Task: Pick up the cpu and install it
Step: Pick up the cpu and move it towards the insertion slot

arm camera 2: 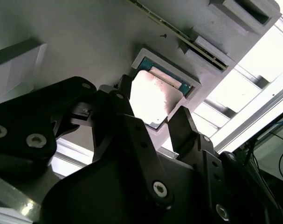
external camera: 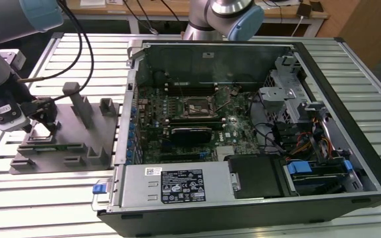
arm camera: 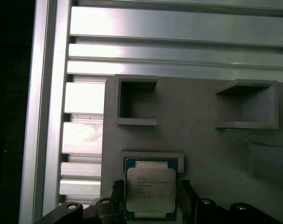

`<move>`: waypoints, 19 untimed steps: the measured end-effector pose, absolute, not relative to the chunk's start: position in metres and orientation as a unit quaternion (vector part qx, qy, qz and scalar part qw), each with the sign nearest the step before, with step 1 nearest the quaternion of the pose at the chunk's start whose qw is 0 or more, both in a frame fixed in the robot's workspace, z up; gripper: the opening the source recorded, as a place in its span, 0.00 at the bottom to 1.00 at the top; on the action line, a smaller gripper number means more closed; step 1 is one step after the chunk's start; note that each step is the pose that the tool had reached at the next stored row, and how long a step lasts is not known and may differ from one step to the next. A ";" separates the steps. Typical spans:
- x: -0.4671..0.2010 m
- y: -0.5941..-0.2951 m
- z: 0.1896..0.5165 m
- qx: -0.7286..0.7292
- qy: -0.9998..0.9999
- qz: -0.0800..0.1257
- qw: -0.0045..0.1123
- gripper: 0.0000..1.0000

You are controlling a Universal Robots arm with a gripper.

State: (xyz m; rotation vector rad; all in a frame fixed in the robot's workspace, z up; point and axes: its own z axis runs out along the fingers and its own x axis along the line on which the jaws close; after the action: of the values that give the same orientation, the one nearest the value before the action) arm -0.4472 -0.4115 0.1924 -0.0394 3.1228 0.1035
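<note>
Gripper (arm camera: pixel 150 198), black fingers (arm camera: pixel 187 199) spread either side of the cpu (arm camera: pixel 149 186), which lies flat in a recess of the grey fixture block (arm camera: pixel 202 140): risk, uneven closing on the thin rim may tilt, jam or drop the chip.

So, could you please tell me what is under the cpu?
The cpu sits in a square pocket of the grey fixture; the rim shows, the floor beneath is covered.
</note>
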 end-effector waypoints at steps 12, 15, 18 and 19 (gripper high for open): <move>-0.446 -0.411 0.188 -0.013 0.999 0.033 0.005 0.59; -0.446 -0.411 0.187 -0.012 0.999 0.033 0.004 0.59; -0.446 -0.411 0.185 -0.012 0.999 0.033 0.003 0.59; -0.446 -0.411 0.185 -0.012 0.999 0.033 0.002 0.59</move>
State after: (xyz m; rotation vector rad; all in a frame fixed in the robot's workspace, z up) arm -0.4461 -0.4115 0.1845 -0.0389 3.1347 0.1042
